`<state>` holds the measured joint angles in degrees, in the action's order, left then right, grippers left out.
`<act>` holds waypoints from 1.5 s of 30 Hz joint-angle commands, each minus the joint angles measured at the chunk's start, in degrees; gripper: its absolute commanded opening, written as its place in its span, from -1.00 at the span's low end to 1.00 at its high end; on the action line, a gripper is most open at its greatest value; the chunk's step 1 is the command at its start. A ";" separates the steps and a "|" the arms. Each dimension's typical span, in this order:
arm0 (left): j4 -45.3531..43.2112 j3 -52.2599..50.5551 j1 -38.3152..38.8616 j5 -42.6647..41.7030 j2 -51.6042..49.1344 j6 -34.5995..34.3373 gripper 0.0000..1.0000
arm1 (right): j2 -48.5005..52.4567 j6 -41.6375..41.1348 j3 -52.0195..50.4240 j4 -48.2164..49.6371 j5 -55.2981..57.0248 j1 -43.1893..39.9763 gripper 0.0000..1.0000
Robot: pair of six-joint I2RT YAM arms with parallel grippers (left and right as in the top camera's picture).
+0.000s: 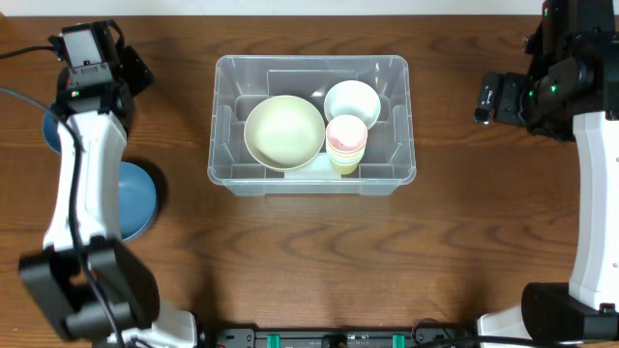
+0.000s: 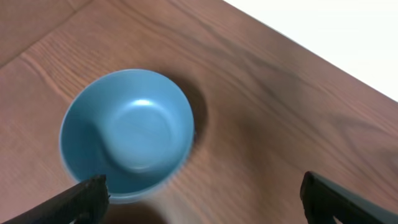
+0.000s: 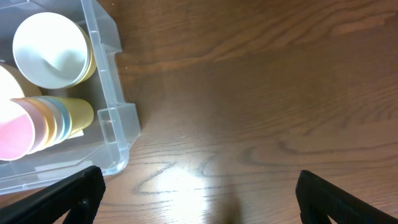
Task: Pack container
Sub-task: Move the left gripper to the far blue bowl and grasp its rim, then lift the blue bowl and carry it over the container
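Note:
The clear container [image 1: 309, 64] stands at the table's middle. Inside it are a pale green bowl [image 1: 283, 131], a white bowl [image 1: 351, 101] and a stack of cups [image 1: 346, 140] with a pink one on top. In the right wrist view the container's corner [image 3: 111, 74] shows at the left, with the white bowl [image 3: 50, 50] and the cups [image 3: 43, 124] in it. My right gripper [image 3: 199, 183] is open over bare wood to the right of the container. My left gripper [image 2: 202, 186] is open and empty, with a blue bowl [image 2: 127, 134] just ahead of its left finger.
A second, larger blue dish [image 1: 135, 198] lies on the table's left side, partly under my left arm [image 1: 82, 184]. The small blue bowl [image 1: 48, 130] sits near the left edge. My right arm [image 1: 595, 174] runs along the right edge.

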<state>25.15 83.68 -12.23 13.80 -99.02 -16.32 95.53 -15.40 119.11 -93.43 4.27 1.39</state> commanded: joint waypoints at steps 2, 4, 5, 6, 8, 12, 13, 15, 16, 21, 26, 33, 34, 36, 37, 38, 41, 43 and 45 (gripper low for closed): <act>-5.79 0.87 -1.99 1.29 -7.54 6.51 0.96 | -0.70 0.68 -0.04 -0.02 -0.13 -0.26 0.99; -8.48 0.87 -2.60 1.29 -10.25 7.74 0.96 | -0.70 0.68 -0.04 -0.02 -0.13 -0.26 0.99; -9.75 0.87 -2.91 1.27 -11.63 7.72 0.96 | -0.70 0.68 -0.04 -0.02 -0.13 -0.26 0.98; -10.64 0.87 -3.10 1.27 -12.66 7.72 0.96 | -0.70 0.68 -0.04 -0.02 -0.15 -0.26 0.98; -11.69 0.87 -3.26 1.27 -14.51 7.72 0.96 | -0.70 0.68 -0.04 -0.02 -0.13 -0.26 0.98; -12.79 0.87 -3.26 1.27 -18.18 7.72 0.97 | -0.70 0.68 -0.04 -0.02 -0.15 -0.26 0.98; -12.76 0.87 -3.26 1.29 -19.17 7.72 0.95 | -0.70 0.68 -0.04 -0.02 -0.13 -0.26 0.98; -12.59 0.87 -3.23 1.29 -20.96 7.72 0.70 | -0.70 0.68 -0.04 -0.02 -0.13 -0.26 0.99; -12.28 0.87 -3.23 1.29 -21.84 7.72 0.49 | -0.70 0.68 -0.04 -0.02 -0.13 -0.26 0.99; -11.06 0.87 -3.23 1.29 -24.09 7.72 -0.25 | -0.70 0.68 -0.04 -0.02 -0.13 -0.26 0.98; -10.91 0.90 -3.23 1.29 -23.61 7.72 -0.88 | -0.70 0.68 -0.04 -0.02 -0.13 -0.26 0.98; -9.49 0.90 -2.84 1.27 -18.93 7.69 -0.88 | -0.70 0.68 -0.04 -0.02 -0.13 -0.26 0.98; -8.98 0.90 -2.75 1.27 -17.59 7.69 -0.88 | -0.70 0.68 -0.04 -0.02 -0.13 -0.26 0.99; -7.76 0.90 -2.51 1.27 -14.60 7.67 -0.88 | -0.70 0.68 -0.04 -0.02 -0.13 -0.26 0.98; -7.15 0.90 -2.40 1.27 -12.76 7.43 -0.88 | -0.70 0.68 -0.04 -0.02 -0.13 -0.26 0.98; -6.51 0.90 -2.19 1.27 -10.78 6.99 -0.88 | -0.70 0.68 -0.04 -0.02 -0.13 -0.26 0.98; -4.85 0.90 -1.38 0.90 -5.20 4.61 -0.88 | -0.70 0.68 -0.04 -0.02 -0.13 -0.26 0.98; -3.87 0.90 -0.46 -2.21 -1.40 4.63 -0.88 | -0.70 0.68 -0.04 -0.02 -0.13 -0.26 0.98; -2.67 0.90 0.96 -7.26 2.49 4.61 -0.88 | -0.70 0.68 -0.04 -0.02 -0.13 -0.26 0.98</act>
<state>21.41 83.99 -13.06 12.12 -101.21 -10.70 95.53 -15.40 119.11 -93.43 4.27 1.39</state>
